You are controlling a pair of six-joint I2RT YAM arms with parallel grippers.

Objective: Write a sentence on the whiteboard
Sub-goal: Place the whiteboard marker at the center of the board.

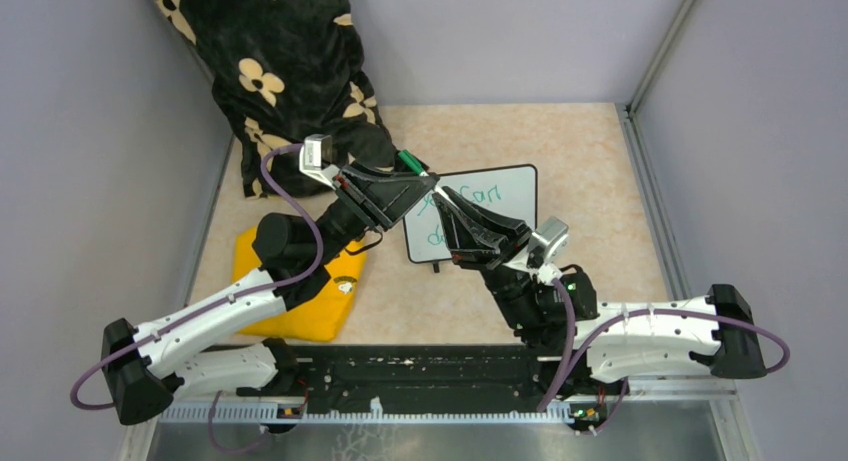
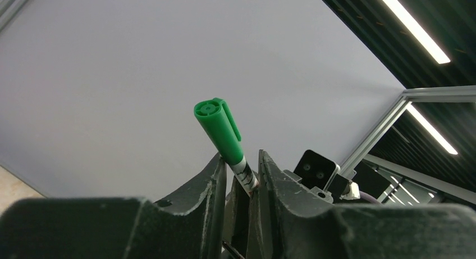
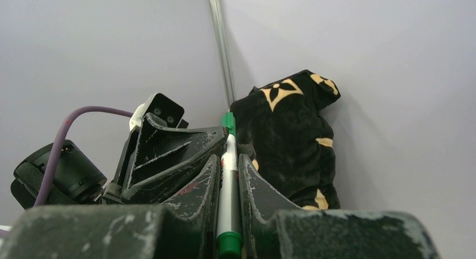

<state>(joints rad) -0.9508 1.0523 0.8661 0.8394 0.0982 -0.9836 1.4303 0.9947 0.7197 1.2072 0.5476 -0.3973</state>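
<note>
Whiteboard (image 1: 508,193) lying flat mid-table, green sentence (image 1: 483,195) partly written, both pincers on one marker (image 1: 409,162) above its left edge.

The board looks light, stiff and slick, likely to skid under pen pressure and to smear where inked, so it is best held by its black frame. The right gripper (image 3: 229,158) is clamped on the marker's smooth, hard white barrel. The left gripper (image 2: 238,158) straddles the green-capped end, and I cannot tell whether it grips. A yellow cloth (image 1: 300,291) lies near left, and a black flowered bag (image 1: 285,71) stands at the far left.
</note>
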